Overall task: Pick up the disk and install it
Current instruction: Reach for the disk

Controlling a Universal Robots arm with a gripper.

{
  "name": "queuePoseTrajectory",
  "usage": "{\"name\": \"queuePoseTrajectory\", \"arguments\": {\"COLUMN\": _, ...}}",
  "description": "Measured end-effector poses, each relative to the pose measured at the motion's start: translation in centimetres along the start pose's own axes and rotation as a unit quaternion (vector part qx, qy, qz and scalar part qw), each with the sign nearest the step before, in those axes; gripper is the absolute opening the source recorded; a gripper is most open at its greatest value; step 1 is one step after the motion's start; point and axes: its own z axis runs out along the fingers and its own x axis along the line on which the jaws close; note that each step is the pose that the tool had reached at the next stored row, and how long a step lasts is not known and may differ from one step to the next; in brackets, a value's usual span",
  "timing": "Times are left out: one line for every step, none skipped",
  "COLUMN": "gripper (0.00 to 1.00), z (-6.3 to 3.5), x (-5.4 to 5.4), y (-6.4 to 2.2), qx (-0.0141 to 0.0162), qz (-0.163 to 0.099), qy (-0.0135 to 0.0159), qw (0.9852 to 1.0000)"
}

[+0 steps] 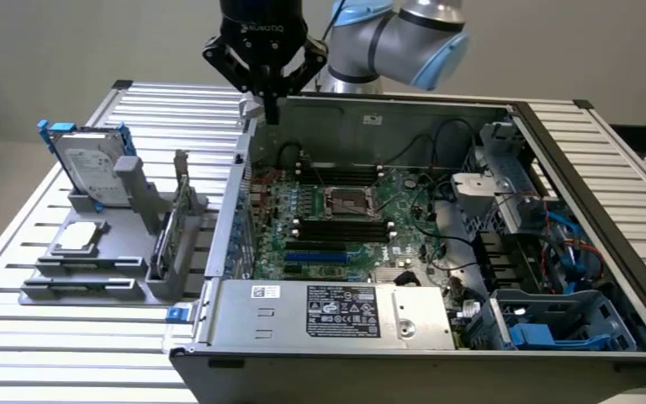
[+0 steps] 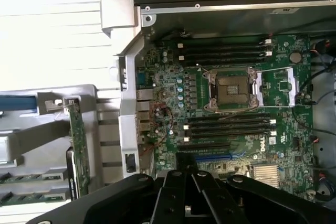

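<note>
Hand (image 1: 269,108) pressed together and empty, I hover above the computer case (image 1: 390,126). The disk (image 1: 85,160) stands well apart, likely stiff, dense and fragile; I'd grip its blue-railed edges.

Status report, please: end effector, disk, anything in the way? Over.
End effector shut, empty, above the computer case edge. Disk on edge in the grey rack, exterior view's left, untouched. Green card upright in the same rack, nearer the case.
</note>
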Motion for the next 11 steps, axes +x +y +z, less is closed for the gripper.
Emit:
{"name": "queuePoseTrajectory", "arguments": {"gripper": 0.11, "z": -0.01, "x": 0.4, "y": 0.03, "qx": 0.0, "qz": 0.0, "qy": -0.0001, "qw": 1.0}}
{"name": "queuePoseTrajectory", "arguments": {"gripper": 0.11, "z": -0.02, "x": 0.9, "y": 0.07, "qx": -0.0001, "qz": 0.0, "qy": -0.0001, "qw": 1.0}}
{"name": "queuePoseTrajectory", "arguments": {"gripper": 0.11, "z": -0.04, "x": 1.4, "y": 0.12, "qx": -0.0001, "qz": 0.0, "qy": 0.0, "qw": 1.0}}
{"name": "queuePoseTrajectory", "arguments": {"gripper": 0.11, "z": -0.05, "x": 1.8, "y": 0.15, "qx": -0.0002, "qz": 0.0, "qy": -0.0001, "qw": 1.0}}
{"name": "queuePoseTrajectory", "arguments": {"gripper": 0.11, "z": -0.06, "x": 2.3, "y": 0.2, "qx": -0.0003, "qz": 0.0, "qy": 0.0, "qw": 1.0}}
{"name": "queuePoseTrajectory", "arguments": {"gripper": 0.11, "z": -0.08, "x": 2.7, "y": 0.25, "qx": -0.0005, "qz": 0.0, "qy": 0.0, "qw": 1.0}}
{"name": "queuePoseTrajectory", "arguments": {"gripper": 0.11, "z": -0.09, "x": 3.2, "y": 0.29, "qx": -0.0007, "qz": 0.0, "qy": 0.0, "qw": 1.0}}
{"name": "queuePoseTrajectory", "arguments": {"gripper": 0.11, "z": -0.1, "x": 3.7, "y": 0.34, "qx": -0.0009, "qz": 0.0, "qy": 0.0, "qw": 1.0}}
{"name": "queuePoseTrajectory", "arguments": {"gripper": 0.11, "z": -0.11, "x": 4.1, "y": 0.38, "qx": -0.0013, "qz": 0.0, "qy": 0.0001, "qw": 1.0}}
{"name": "queuePoseTrajectory", "arguments": {"gripper": 0.11, "z": -0.12, "x": 4.6, "y": 0.41, "qx": -0.0017, "qz": 0.0, "qy": 0.0001, "qw": 1.0}}
{"name": "queuePoseTrajectory", "arguments": {"gripper": 0.11, "z": -0.13, "x": 5.0, "y": 0.44, "qx": -0.0022, "qz": 0.0, "qy": 0.0001, "qw": 1.0}}
